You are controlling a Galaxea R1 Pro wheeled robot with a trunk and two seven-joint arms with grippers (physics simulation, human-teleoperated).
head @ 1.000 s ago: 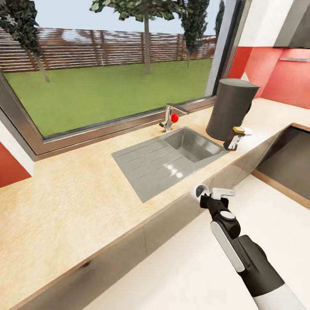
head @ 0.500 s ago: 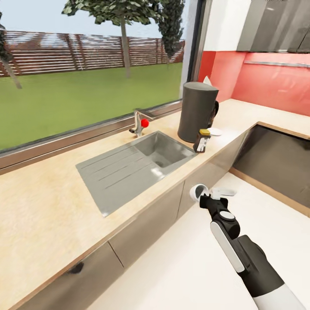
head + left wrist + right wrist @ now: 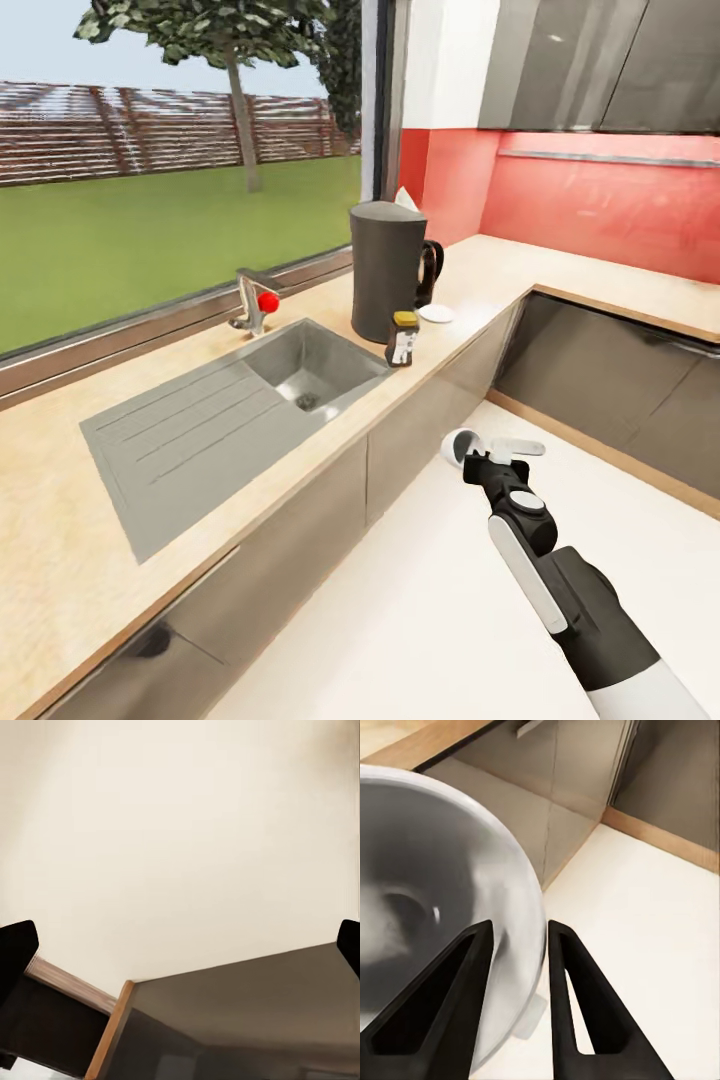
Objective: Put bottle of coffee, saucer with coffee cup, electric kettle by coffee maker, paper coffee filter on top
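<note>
Red wall (image 3: 590, 205), big window (image 3: 170, 180) onto lawn, pale floor (image 3: 420, 610).

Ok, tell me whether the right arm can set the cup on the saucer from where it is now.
Probably not yet. The right gripper holds the coffee cup out over the floor, short of the kitchen countertop. The saucer lies well beyond, beside the coffee maker. Nothing blocks the path; the gap does.

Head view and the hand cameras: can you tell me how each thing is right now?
coffee maker: upright on the countertop.
bottle of coffee: upright, lid on, in front of the coffee maker.
saucer: flat, bare, beside the coffee maker.
coffee cup: tipped sideways, held over the floor.
right tool: shut on the coffee cup.
left tool: open.
</note>
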